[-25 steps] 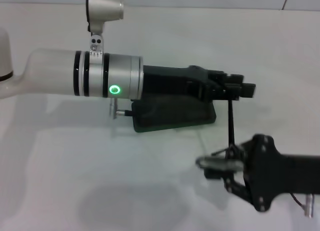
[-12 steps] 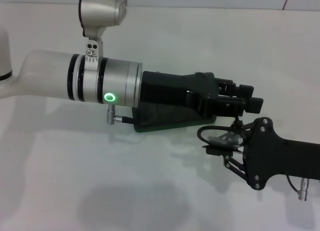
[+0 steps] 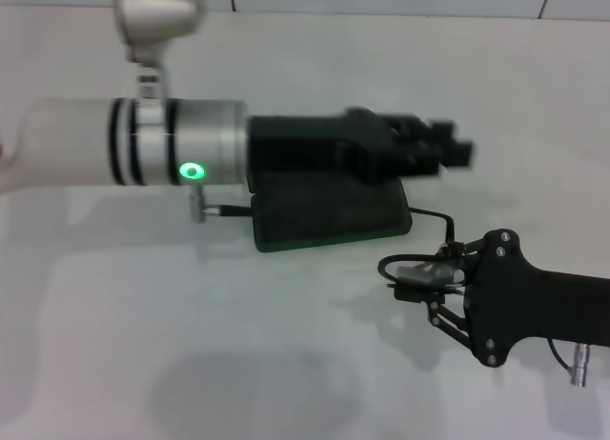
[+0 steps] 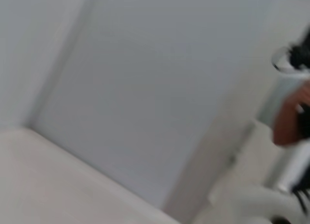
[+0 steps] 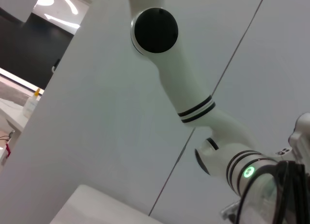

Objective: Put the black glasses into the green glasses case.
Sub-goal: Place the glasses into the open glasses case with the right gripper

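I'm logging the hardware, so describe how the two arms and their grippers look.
The left arm is a white tube ending in a silver wrist with black rings and a glowing green ring light, carrying a blocky black left gripper. A thin black cable hangs under that wrist. The right gripper is matte black, with open linkage bars and visible screws.

The glasses case (image 3: 329,211) lies on the tabletop (image 3: 143,316) near its middle. The left gripper (image 3: 448,154) hangs above the case's far-right corner. The glasses (image 3: 419,269) and right gripper (image 3: 434,280) sit just right of the case, toward the near edge.
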